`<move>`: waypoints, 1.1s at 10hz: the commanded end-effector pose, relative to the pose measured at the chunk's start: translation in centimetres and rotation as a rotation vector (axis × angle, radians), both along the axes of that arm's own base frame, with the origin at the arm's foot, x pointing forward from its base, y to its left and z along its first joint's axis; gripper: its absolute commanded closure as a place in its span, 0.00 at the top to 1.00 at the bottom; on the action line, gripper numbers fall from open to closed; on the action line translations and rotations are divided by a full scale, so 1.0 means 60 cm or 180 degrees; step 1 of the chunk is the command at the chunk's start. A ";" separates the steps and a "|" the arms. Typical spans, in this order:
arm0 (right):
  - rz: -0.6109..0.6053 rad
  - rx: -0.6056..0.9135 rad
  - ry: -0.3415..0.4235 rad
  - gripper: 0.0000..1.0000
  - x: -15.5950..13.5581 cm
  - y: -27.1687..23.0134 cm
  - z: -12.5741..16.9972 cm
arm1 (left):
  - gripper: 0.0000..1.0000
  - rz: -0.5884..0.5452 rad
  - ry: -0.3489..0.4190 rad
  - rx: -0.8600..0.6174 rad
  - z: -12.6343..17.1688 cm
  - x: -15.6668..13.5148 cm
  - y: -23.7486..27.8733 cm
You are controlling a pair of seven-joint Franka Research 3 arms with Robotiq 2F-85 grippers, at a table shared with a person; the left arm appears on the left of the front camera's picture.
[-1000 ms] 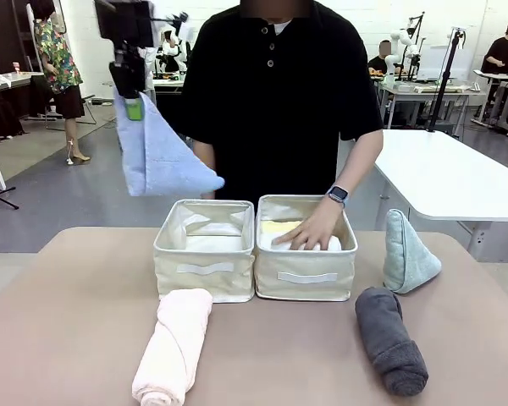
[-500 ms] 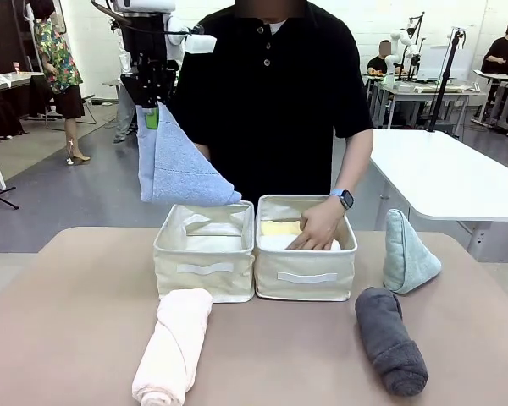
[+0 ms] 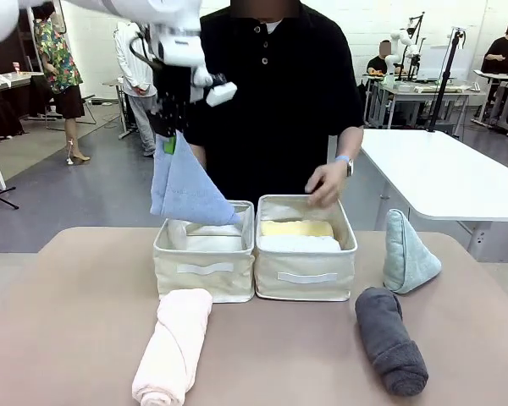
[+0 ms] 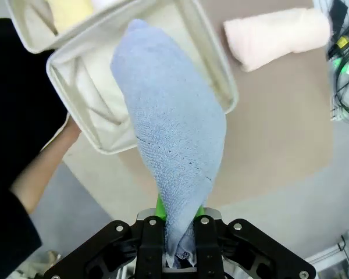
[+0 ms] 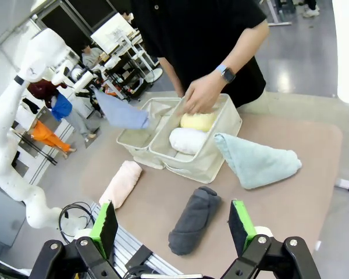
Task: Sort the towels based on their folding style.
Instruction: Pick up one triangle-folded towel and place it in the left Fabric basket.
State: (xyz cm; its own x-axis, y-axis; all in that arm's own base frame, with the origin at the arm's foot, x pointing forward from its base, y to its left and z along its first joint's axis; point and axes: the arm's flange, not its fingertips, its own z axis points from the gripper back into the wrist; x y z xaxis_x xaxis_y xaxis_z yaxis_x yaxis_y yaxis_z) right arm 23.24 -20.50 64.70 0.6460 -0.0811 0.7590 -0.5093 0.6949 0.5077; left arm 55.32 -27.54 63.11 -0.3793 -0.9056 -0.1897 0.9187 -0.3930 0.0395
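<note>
My left gripper point(image 3: 168, 144) point(image 4: 177, 229) is shut on the tip of the periwinkle blue cone towel point(image 3: 186, 190) point(image 4: 171, 139), which hangs above the left cream bin point(image 3: 205, 254) point(image 4: 218, 70). The right bin point(image 3: 305, 258) holds a yellow rolled towel point(image 3: 296, 227) point(image 5: 198, 121) and a white rolled towel point(image 3: 298, 244) point(image 5: 186, 139). The person's hand point(image 3: 326, 183) hovers over that bin. A pale pink roll point(image 3: 173, 347) point(image 5: 121, 183) lies in front of the left bin. At the right lie a dark grey roll point(image 3: 391, 340) point(image 5: 193, 221) and a pale mint cone point(image 3: 406, 254) point(image 5: 256, 163). My right gripper point(image 5: 174, 229) is open, high above the table.
The two bins stand side by side at the table's point(image 3: 76, 321) middle, close to the person on the far side. Bare tabletop lies on the left and between the pink and grey rolls. A white table point(image 3: 449, 178) stands behind on the right.
My left gripper has carried the blue cone towel rightward and down, to above the left bin. The person's hand has lifted out of the right bin.
</note>
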 end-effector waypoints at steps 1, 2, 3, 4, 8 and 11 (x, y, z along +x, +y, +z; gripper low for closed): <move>0.0008 0.0010 -0.0002 1.00 0.001 0.000 -0.001 | 0.16 0.0101 -0.0183 0.0117 -0.025 -0.007 0.016; 0.0008 0.0010 -0.0002 1.00 0.001 0.000 -0.001 | 0.16 0.0131 -0.0196 0.0038 -0.034 -0.003 0.013; 0.0008 0.0010 -0.0002 1.00 0.001 0.000 -0.001 | 0.16 0.0118 -0.0146 -0.0054 -0.047 -0.005 0.009; 0.0008 0.0010 -0.0002 1.00 0.001 0.000 -0.001 | 0.16 0.0128 -0.0058 -0.0141 -0.061 -0.008 0.006; 0.0008 0.0010 -0.0002 1.00 0.001 0.000 -0.001 | 0.16 0.0138 0.0042 -0.0304 -0.098 -0.013 0.005; 0.0008 0.0010 -0.0002 1.00 0.001 0.000 -0.001 | 0.16 0.0002 0.0162 -0.0311 -0.170 -0.025 -0.011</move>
